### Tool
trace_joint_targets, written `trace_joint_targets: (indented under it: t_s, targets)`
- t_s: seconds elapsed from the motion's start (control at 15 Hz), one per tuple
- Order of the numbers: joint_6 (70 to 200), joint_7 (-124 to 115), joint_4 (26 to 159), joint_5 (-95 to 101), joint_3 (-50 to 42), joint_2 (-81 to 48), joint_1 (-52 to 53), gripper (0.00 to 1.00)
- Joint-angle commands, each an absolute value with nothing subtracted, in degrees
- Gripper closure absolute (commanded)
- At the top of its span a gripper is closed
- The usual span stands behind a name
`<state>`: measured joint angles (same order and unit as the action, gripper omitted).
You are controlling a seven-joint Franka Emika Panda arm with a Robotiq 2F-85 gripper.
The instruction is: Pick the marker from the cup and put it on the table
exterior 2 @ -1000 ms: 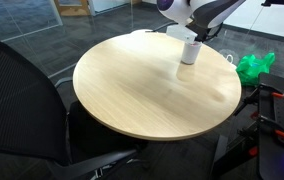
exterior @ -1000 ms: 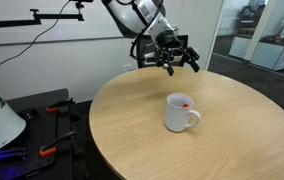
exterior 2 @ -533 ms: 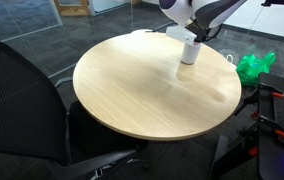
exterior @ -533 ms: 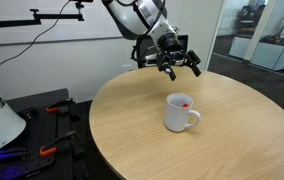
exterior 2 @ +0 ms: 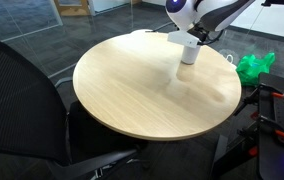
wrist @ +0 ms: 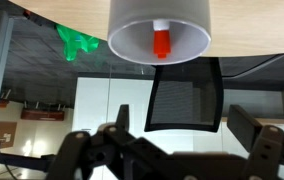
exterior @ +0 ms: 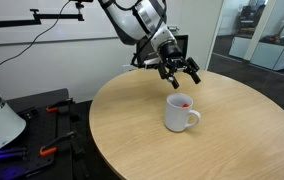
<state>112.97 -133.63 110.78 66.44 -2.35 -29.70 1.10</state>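
Observation:
The white cup (exterior: pixel 180 112) stands upright on the round wood-grain table (exterior: pixel 132 130), handle to one side. The red marker (exterior: pixel 183 102) stands inside it, its tip showing at the rim. In the wrist view the cup (wrist: pixel 160 28) shows at the top with the marker (wrist: pixel 161 40) inside. My gripper (exterior: pixel 181 72) is open and empty, hovering above and slightly behind the cup. In an exterior view the cup (exterior 2: pixel 189 52) sits under my gripper (exterior 2: pixel 196 36) at the table's far edge.
A black mesh office chair (exterior 2: pixel 17 100) stands by the table. A green bag (exterior 2: pixel 250 67) lies on the floor beyond the table. Clamps and tools (exterior: pixel 50 128) sit on a dark bench. Glass partitions stand behind.
My gripper has moved down and nearer the cup, still open. The cup and marker have not moved.

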Motion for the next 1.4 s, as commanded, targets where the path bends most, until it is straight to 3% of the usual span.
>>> trace_joint_targets:
  t_s: [0.0, 1.07, 1.13, 1.33]
  targets:
    - [118.54, -131.14, 114.83, 69.93, -2.69, -26.66, -0.25, 0.00]
    - [120.03, -132.36, 117.88, 72.63, -2.58, -25.31, -0.35, 0.00]
    - [120.24, -132.29, 118.35, 72.67, -2.57, -25.03, -0.41, 0.11]
    - [120.97, -132.20, 119.73, 72.94, -2.54, -24.39, -0.59, 0.19]
